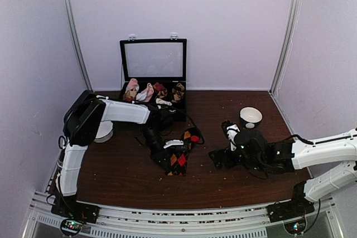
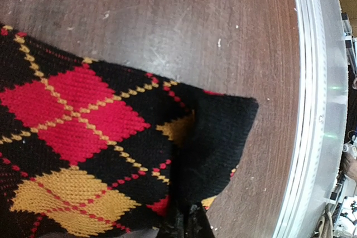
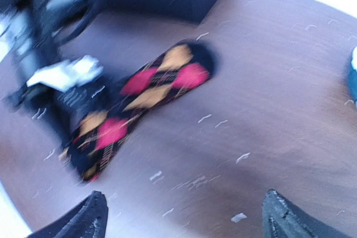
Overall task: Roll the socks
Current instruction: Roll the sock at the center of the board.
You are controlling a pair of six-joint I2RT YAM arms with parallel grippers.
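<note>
Socks [image 1: 179,161] in closed left pincer [image 1: 163,156]

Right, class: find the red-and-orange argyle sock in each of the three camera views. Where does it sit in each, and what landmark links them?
Top external: the argyle sock lies mid-table, roughly at the picture's centre.
Left wrist: it fills the lower left, seen very close.
Right wrist: it runs diagonally left of centre, blurred.
Shared landmark: the dark wooden table beneath it, visible in all three views.
</note>
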